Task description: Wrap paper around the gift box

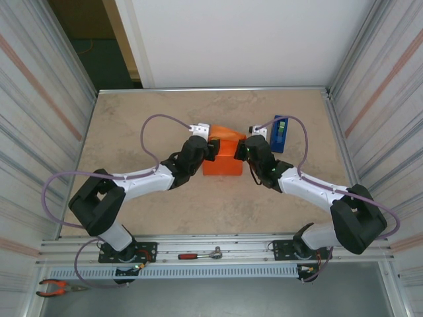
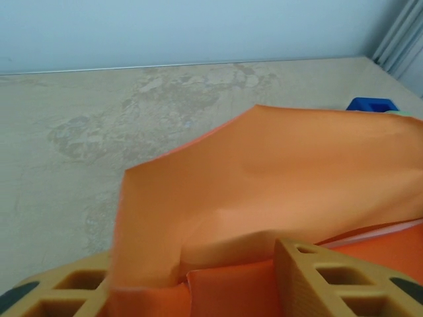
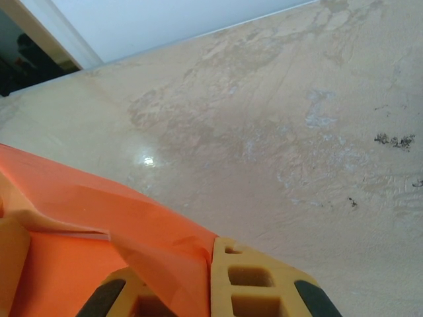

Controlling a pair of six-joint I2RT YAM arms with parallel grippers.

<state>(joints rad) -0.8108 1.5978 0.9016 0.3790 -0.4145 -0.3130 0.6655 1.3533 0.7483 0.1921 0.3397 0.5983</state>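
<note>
We see the paper (image 1: 221,163) folded over on the tabletop (image 1: 132,132), just left of a blue case (image 1: 279,135). Nearest the case, the right gripper (image 1: 242,150) pinches a fold; farthest from it, the left gripper (image 1: 213,149) stands apart around a flap.

I see the orange paper (image 1: 221,164) folded into a low block between my left claw (image 1: 213,148) and right claw (image 1: 242,149). A loose flap stands up beyond both claws, smooth and peaked. A creased corner drapes across the right claw's fingers (image 3: 258,284).
</note>
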